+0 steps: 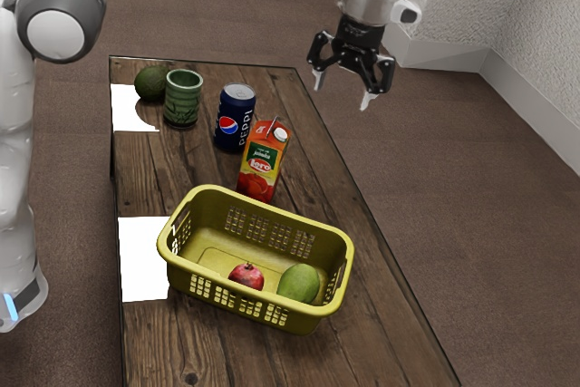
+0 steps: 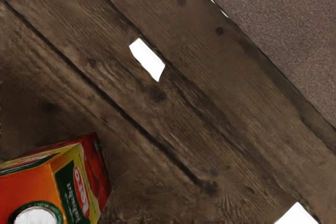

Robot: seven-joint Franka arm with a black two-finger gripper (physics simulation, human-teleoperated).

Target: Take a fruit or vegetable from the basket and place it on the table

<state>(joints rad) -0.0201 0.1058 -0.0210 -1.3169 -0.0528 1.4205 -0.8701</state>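
Exterior view: the tool point(image 1: 342, 97), its fingers set wide apart, hangs higher than the desk point(image 1: 381, 342); a red fruit point(image 1: 246, 275) and a green fruit point(image 1: 299, 285) lie inside the basket point(image 1: 313, 319). Wrist view: a juice carton point(image 2: 65, 179) stands on the wood.

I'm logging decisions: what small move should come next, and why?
I'd probably bring the gripper over toward the basket: it hangs open and empty, off to one side, while a red fruit and a green fruit lie inside.
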